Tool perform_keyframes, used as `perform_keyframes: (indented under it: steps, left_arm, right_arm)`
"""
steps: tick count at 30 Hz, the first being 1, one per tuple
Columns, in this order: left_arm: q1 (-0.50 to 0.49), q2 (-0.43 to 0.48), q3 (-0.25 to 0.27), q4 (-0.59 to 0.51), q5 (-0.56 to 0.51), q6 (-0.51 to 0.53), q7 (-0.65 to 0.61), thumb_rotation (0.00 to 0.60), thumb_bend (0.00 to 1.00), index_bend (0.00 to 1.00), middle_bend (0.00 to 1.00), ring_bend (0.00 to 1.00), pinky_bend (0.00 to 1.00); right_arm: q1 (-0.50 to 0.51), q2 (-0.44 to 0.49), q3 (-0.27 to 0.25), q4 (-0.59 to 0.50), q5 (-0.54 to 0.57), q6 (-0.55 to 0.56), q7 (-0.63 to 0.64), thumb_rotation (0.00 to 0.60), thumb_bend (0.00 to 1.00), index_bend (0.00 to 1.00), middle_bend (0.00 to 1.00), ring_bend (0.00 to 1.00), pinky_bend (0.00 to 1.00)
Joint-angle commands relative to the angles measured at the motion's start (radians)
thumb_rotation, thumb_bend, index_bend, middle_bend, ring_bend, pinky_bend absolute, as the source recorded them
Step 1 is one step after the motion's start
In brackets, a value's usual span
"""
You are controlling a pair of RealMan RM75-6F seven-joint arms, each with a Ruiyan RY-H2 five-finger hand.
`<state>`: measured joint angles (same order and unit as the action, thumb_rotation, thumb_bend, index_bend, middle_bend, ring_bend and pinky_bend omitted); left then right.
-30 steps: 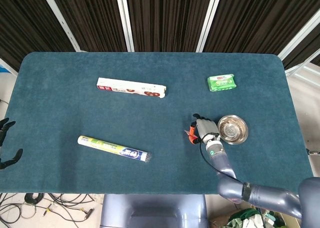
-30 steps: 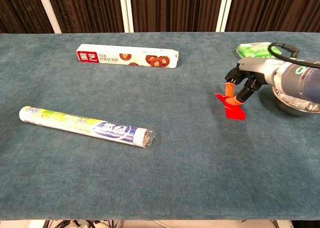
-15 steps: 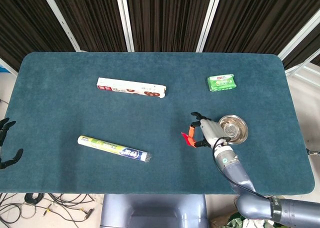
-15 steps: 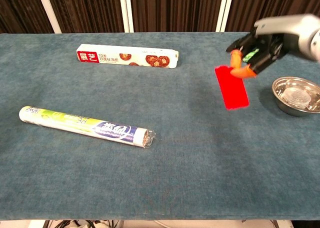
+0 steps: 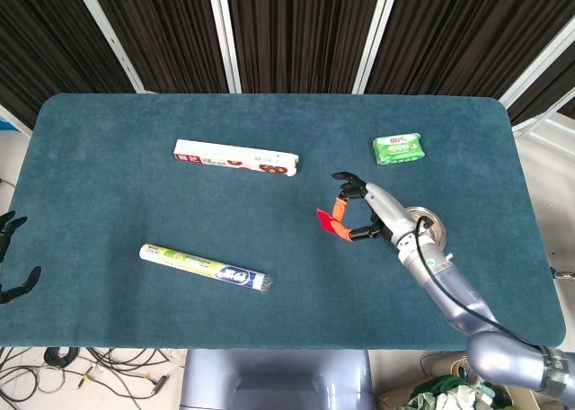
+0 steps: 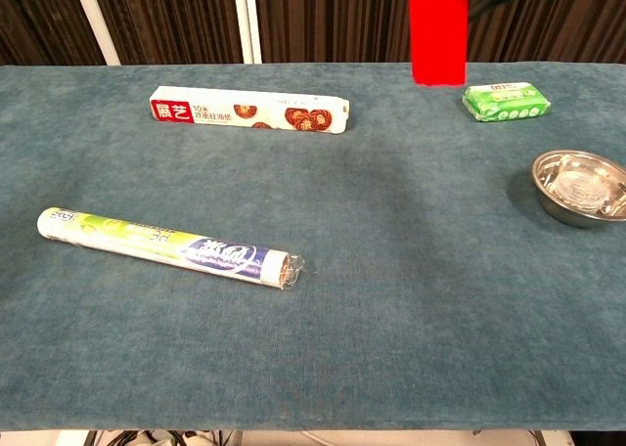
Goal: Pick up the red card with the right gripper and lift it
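Dark slatted panels with pale uprights stand behind a bench (image 5: 108, 158) covered in blue-green cloth. Above it, the right robot hand (image 5: 364, 214) pinches the red card (image 6: 437, 27) between orange-tipped fingers (image 5: 340, 209), clamped on its upper edge. The card is off the cloth: in the chest view it hangs as an upright red strip, long axis vertical, its top running out of frame, where only a sliver of orange fingertip shows. In the head view it shows as a small red patch on the hand's left side, toward the middle of the bench, with the wrist and forearm trailing back toward the near right corner. How firmly the fingers bite on it is hard to judge at this size.

On the cloth lie a long red-and-white box (image 5: 235, 158) toward the far side, a foil-wrapped roll (image 5: 204, 267) near the front left, a green packet (image 5: 398, 147) at the far right, and a steel bowl (image 6: 579, 187) just beside the right arm.

The left robot hand (image 5: 13, 257) hangs off the left edge of the bench, fingers apart and holding nothing, well away from the card; the right one alone has it.

The pick looks done and the lift well along. What remains, by my reading, is keeping the pinch steady, since a card held by one edge can swing or slip.
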<state>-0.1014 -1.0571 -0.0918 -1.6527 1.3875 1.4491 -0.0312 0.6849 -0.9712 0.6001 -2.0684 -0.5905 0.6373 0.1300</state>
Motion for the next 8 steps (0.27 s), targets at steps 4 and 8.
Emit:
perform_keyframes:
  steps: [4,8]
  left_arm:
    - [0.000,-0.002,0.001,0.000,0.002,0.002,0.007,0.600,0.32,0.15,0.06,0.05,0.04]
    - [0.000,0.000,0.001,-0.001,0.001,0.001,0.004,0.600,0.32,0.15,0.06,0.05,0.04]
  right_arm:
    - [-0.043,0.088,0.118,-0.014,-0.078,-0.110,0.184,0.600,0.51,0.71,0.09,0.15,0.14]
    - [-0.041,0.103,0.105,-0.038,-0.098,-0.112,0.217,0.600,0.51,0.71,0.09,0.15,0.14]
